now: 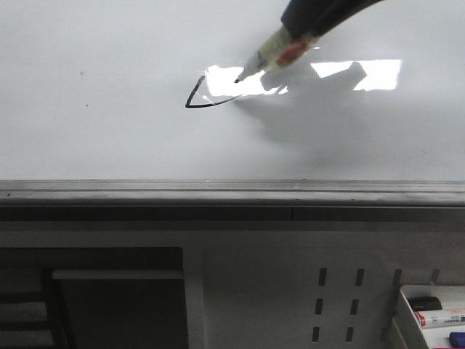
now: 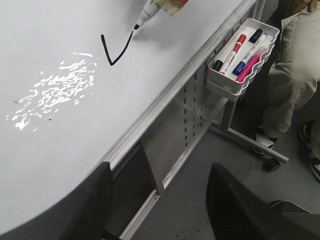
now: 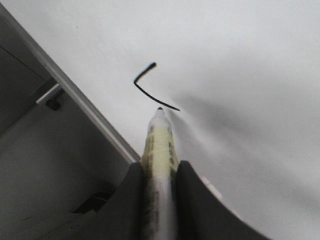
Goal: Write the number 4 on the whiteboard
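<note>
- Whiteboard [image 1: 87, 138] lies flat across the front view, grey rail along its near edge, ceiling light glaring off the middle.
- Number 4 [image 1: 207, 98] is only part drawn: a slanted down stroke plus the crossbar, meeting in a sharp corner. No stem yet. It sits mid-board, partly inside the glare patch.
- Right gripper [image 3: 159, 187] is clamped on the marker [image 3: 160, 145], fingers either side of the barrel, tip pointing out ahead.
- Marker tip sits at or just off the free end of the crossbar in the front and left wrist views. Right wrist view shows it a hair clear of the line; contact with the board can't be confirmed.
- Left gripper [image 2: 159, 200] is idle with nothing between its fingers, spread apart, hanging off the board edge, well away from the drawing.
- Tray [image 2: 242, 57] of spare markers hangs off the board's side, not in play.
- My read: crossbar is about done, stem is next.
- To do it well: lift clean off the board before repositioning, so no stray tail.
- Start the stem above the crossbar, near its free end, and pull straight toward the rail, crossing the bar.
- Keep pressure light and even; the marker is held at a slant, so too much push could skid the tip or shift it in the fingers.
- Glare hides part of the crossbar in the front view, so trust the wrist views for alignment.
</note>
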Controlling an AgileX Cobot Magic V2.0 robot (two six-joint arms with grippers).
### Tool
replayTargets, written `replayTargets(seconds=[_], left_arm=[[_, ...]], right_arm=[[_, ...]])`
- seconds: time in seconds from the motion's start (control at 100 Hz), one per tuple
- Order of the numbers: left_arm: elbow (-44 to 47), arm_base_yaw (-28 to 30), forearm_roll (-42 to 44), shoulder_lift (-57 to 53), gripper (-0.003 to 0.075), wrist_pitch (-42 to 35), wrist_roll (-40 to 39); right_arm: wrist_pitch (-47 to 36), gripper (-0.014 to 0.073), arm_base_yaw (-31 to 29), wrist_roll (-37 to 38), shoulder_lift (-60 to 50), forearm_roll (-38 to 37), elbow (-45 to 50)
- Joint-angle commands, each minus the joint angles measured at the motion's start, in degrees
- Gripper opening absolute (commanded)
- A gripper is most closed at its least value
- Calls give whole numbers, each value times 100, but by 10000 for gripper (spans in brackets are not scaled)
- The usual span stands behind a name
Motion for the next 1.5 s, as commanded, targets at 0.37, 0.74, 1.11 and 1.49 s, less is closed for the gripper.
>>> replayTargets(seconds=[0.37,0.74,1.11,1.49], left_arm=[[-143,25,-251,-26,388,-313,-40],[-143,25,-251,-26,388,-313,-40],[-325,-369,-1155,451,388,4,1347],[-1308,-1525,-1462,2025,388,-324,1972]], right_arm=[[-593,-36,113,-140,227,330,-299],[492,-36,113,-140,484,330,-338],[1453,-36,113,-2534,-958,902,-516],[2133,-36,113,-4033,-1160,902,-516]])
